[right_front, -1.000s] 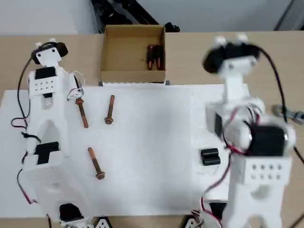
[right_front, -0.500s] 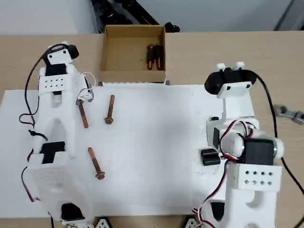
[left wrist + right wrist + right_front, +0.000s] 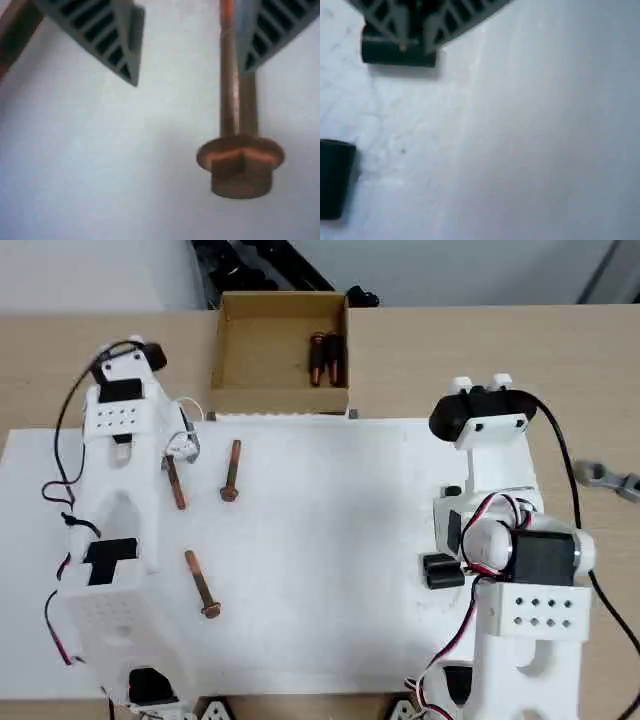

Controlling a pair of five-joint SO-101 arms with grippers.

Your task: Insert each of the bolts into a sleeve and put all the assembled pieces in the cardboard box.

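One bolt (image 3: 235, 125) sits between the wide jaws of the left gripper (image 3: 189, 76), its shaft along one jaw. A second bolt (image 3: 231, 472) lies just beside it and a third bolt (image 3: 201, 583) nearer that arm's base, all bare on the surface (image 3: 330, 540). Three sleeves (image 3: 441, 570) lie by the right gripper (image 3: 417, 40), which hangs over one; we cannot tell how its jaws stand. Two assembled pieces (image 3: 325, 358) lie in the box (image 3: 250, 350), so we judge two of five done, with three insertions and drops left.
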